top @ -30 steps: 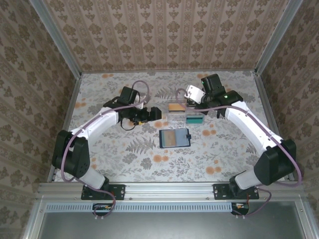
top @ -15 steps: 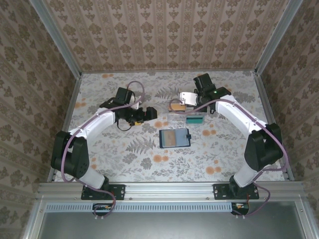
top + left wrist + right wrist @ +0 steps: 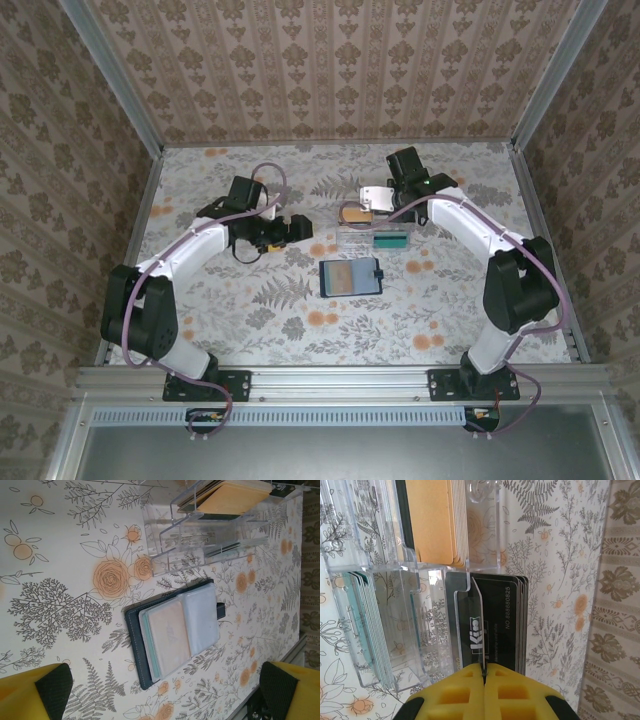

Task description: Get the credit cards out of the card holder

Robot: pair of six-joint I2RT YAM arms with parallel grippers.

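The card holder (image 3: 200,622) lies open on the desk (image 3: 60,555), cards (image 3: 167,635) inside. Left hand (image 3: 165,692) gapes above it; right hand (image 3: 483,672) is pressed together at the clear rack (image 3: 395,605). I'd pin the holder, then slide cards out flat.

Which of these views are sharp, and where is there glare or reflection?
Top external: even, soft light, faint shadows. Left wrist: card holder sharp, yellow fingertips cut off at the bottom corners. Right wrist: pale reflections on the clear stand; print on the black cards readable.
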